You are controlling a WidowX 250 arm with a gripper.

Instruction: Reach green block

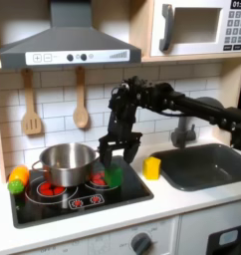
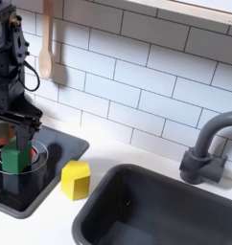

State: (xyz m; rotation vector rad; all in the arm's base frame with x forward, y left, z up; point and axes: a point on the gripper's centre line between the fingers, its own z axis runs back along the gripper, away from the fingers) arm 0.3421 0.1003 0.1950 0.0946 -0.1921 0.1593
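The green block (image 1: 114, 176) is a small bright cube lying on the black stovetop (image 1: 113, 196), just right of the steel pot (image 1: 65, 163). My gripper (image 1: 118, 157) hangs open directly above it, pointing down, with a finger on each side and the tips slightly above the block's top. In the second exterior view the green block (image 2: 13, 159) shows at the left edge, partly masked by the black fingers (image 2: 36, 144) of my gripper (image 2: 19, 145). Nothing is held.
A yellow block (image 1: 152, 167) (image 2: 76, 179) stands on the counter between stove and sink (image 1: 207, 177) (image 2: 108, 191). A green-and-orange toy vegetable (image 1: 16, 179) lies at the stove's left edge. Wooden utensils (image 1: 81, 103) hang on the tiled wall; a faucet (image 2: 204, 148) stands behind the sink.
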